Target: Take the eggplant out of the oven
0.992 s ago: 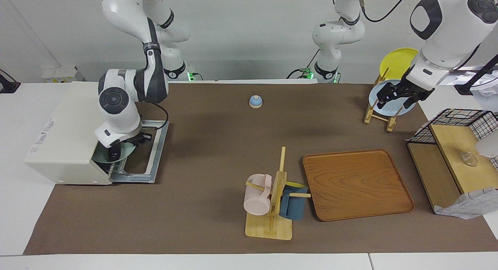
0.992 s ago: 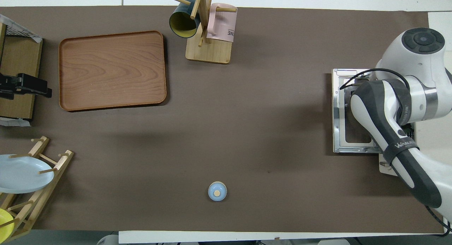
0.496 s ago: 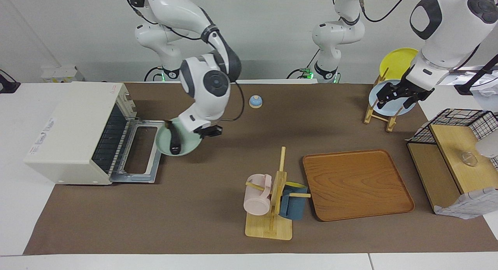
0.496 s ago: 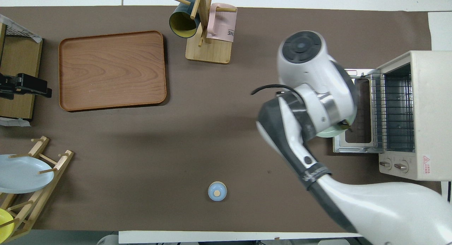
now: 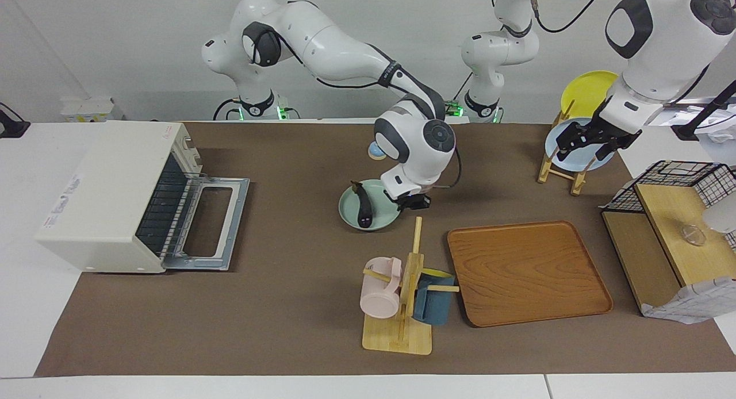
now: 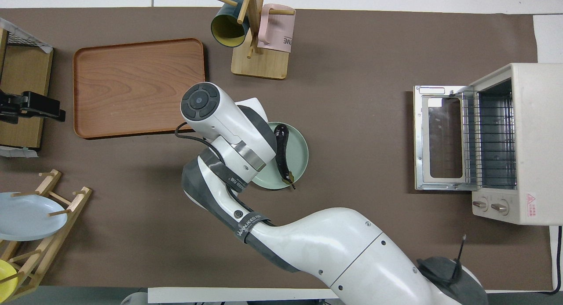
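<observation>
While oven [image 5: 109,198] open: eggplant [image 5: 364,210] on plate [image 5: 380,221].

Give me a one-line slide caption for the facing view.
Right end effector holds a green plate carrying the eggplant beside the mug rack, away from the open oven.

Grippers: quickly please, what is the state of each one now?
Right gripper: shut on the rim of the green plate carrying the eggplant, mid-table.
Left gripper: waits over the plate rack; fully open.
</observation>
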